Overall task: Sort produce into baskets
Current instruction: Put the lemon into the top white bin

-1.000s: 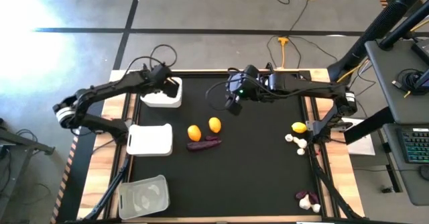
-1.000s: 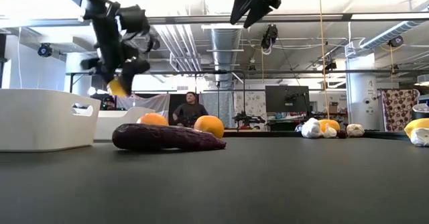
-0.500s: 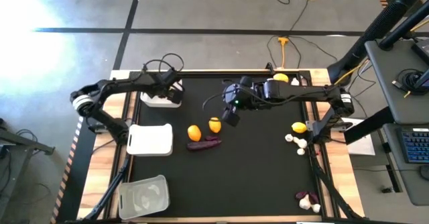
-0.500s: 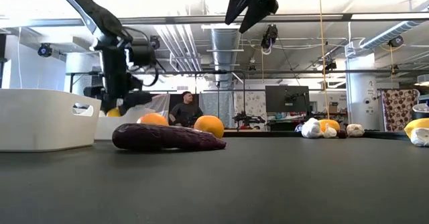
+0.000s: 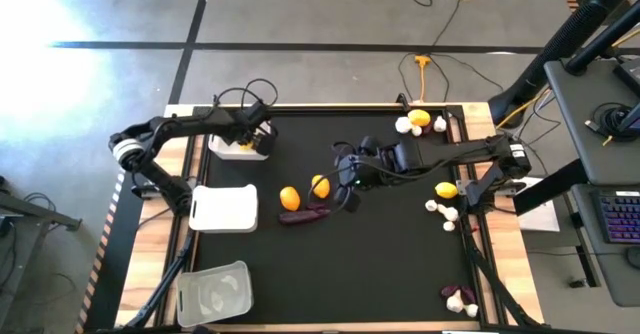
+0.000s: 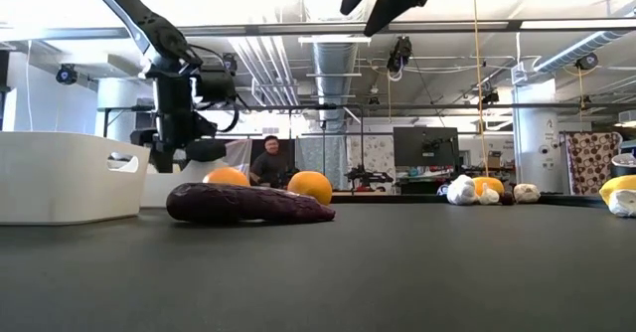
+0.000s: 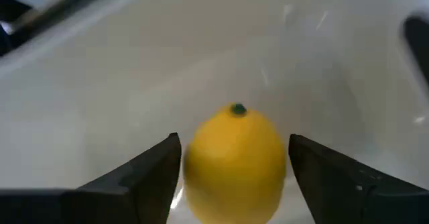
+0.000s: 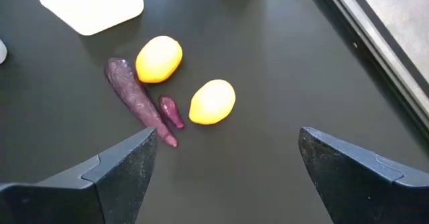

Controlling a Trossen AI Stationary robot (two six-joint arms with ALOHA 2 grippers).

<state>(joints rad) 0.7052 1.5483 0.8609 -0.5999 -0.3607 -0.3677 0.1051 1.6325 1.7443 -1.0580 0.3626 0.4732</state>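
Inside the far opaque white rectangular tray [image 5: 240, 144], the left gripper [image 7: 231, 160] was spread open around a yellow round fruit [image 7: 234, 162]. The right gripper [image 8: 224, 163] was held open above two yellow-orange fruits [image 8: 212, 102] and a dark purple elongated piece [image 8: 137, 100].

Overhead down, low level across, wrists close, downward

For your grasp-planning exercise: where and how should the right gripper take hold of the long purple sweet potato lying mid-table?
Probably across the middle of the long sweet potato, from straight above. It lies flat and is slender, so open fingers can straddle its narrow width. One orange fruit touches its thick end and a small purple piece lies beside its taper; mid-body looks clearest. The right gripper hangs open above.
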